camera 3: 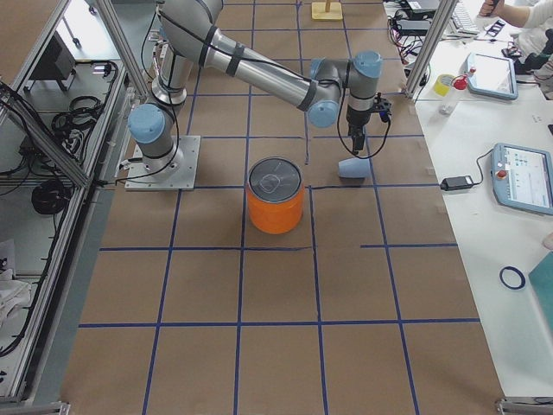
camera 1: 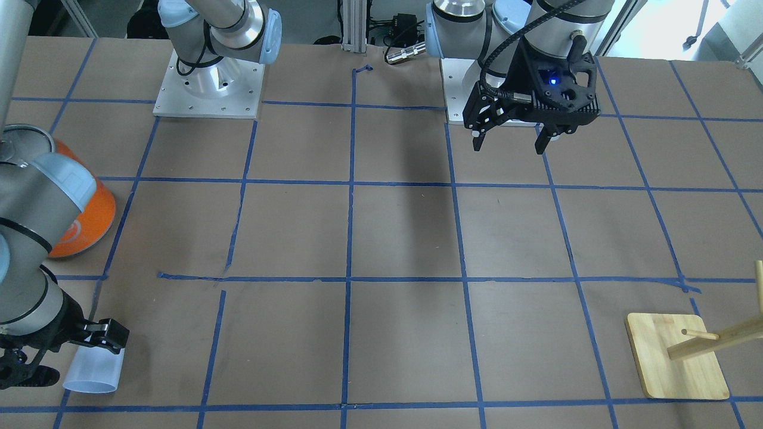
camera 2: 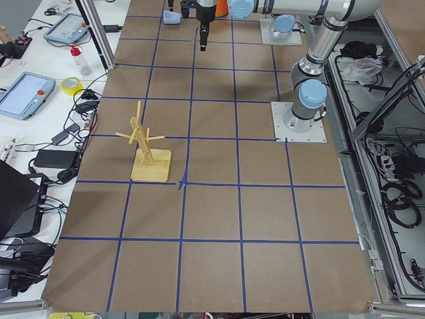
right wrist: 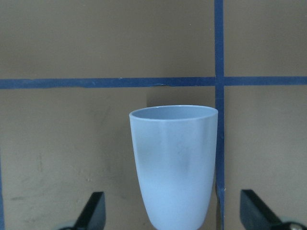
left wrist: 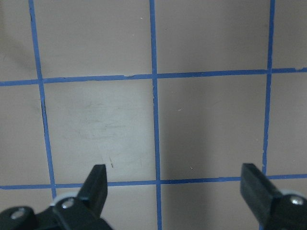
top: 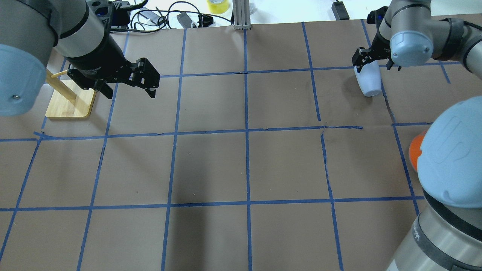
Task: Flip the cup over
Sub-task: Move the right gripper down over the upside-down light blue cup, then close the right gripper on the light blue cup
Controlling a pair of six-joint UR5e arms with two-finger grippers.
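The cup (camera 1: 92,372), a small pale blue-white tumbler, lies on its side on the brown table, with its open rim pointing away from the robot. It also shows in the overhead view (top: 368,79) and the right wrist view (right wrist: 173,167). My right gripper (camera 1: 71,354) is open, low over the cup's base end, with a finger on each side of it and gaps between the fingers (right wrist: 93,213) and the cup. My left gripper (camera 1: 509,143) is open and empty, hovering above bare table near its base (left wrist: 175,191).
A big orange can (camera 1: 83,220) with a silver lid stands just on the robot's side of the cup, beside my right arm. A wooden peg rack (camera 1: 676,354) on a square base stands at the table's far edge on my left side.
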